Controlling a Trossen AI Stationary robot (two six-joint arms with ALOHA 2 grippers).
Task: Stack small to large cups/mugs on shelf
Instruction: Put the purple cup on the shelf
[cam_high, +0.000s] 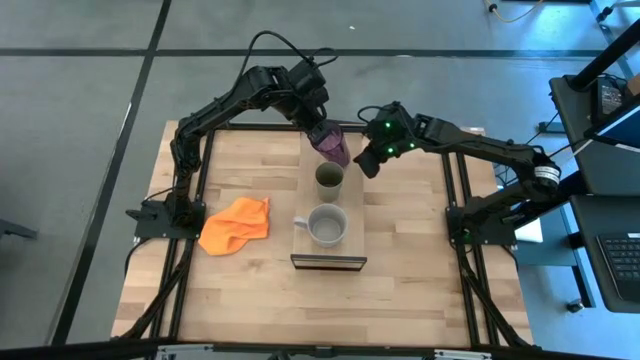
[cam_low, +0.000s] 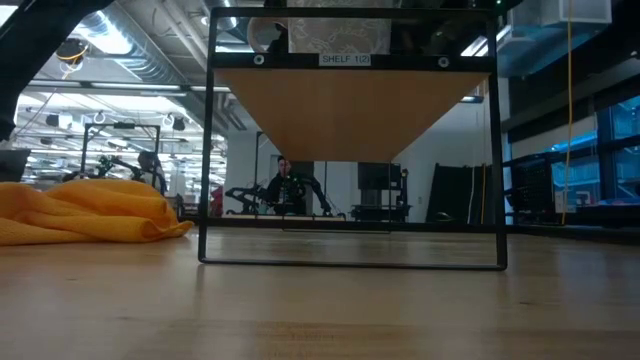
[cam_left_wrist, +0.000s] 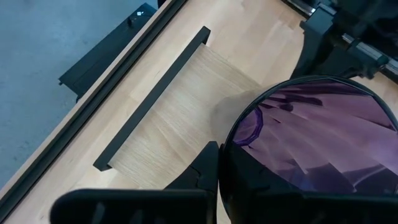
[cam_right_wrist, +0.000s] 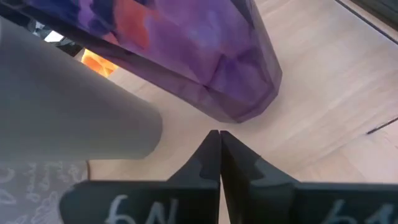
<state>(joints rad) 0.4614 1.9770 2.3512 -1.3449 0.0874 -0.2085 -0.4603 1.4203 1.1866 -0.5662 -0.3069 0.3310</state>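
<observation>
The shelf (cam_high: 352, 215) is a long light-wood plank in the table's middle. The grey mug (cam_high: 327, 226) stands on its near part, and the olive-green cup (cam_high: 329, 180) stands upright just beyond it. My left gripper (cam_high: 320, 132) is shut on the purple tumbler (cam_high: 334, 148), which is tilted over the shelf's far end. My right gripper (cam_high: 368, 162) is shut and empty, just right of the tumbler and the olive cup. In the right wrist view its fingertips (cam_right_wrist: 217, 138) meet below the tumbler's base (cam_right_wrist: 245, 106). My left gripper holds the purple tumbler at its upper rim (cam_left_wrist: 231, 149), coming from above and from the far side. One finger (cam_left_wrist: 202, 171) lies on the outside of the wall; the other is inside the tumbler's mouth. The tumbler hangs tilted, base toward the shelf; I cannot tell whether it touches.
A crumpled orange cloth (cam_high: 236, 225) lies on the table left of the shelf and shows at the left of the low view (cam_low: 90, 210). The shelf stands on a black frame (cam_low: 350, 262). The table carries black rails along its left and right sides.
</observation>
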